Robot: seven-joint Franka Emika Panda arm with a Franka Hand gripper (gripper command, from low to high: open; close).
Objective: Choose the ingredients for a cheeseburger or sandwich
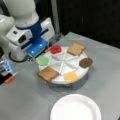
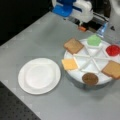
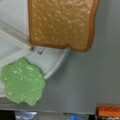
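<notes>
With our gripper [image 1: 37,47] above the green leaf [image 1: 42,60] — fingers open — we risk the thin leaf slipping off the divided tray [image 1: 65,63].

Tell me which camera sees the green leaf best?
The wrist view: the green leaf looks big there, with its wavy edge and bumpy top, lying over the rim of the white tray. In both front views it is only a small green blob in its tray wedge.

Six flat ingredients are being kept around the divided white tray [image 1: 60,79]: two toast squares [image 1: 48,74] [image 1: 76,49], green leaf [image 1: 42,60], red disc [image 1: 56,49], cheese square [image 1: 70,76], dark patty [image 1: 86,62].
</notes>
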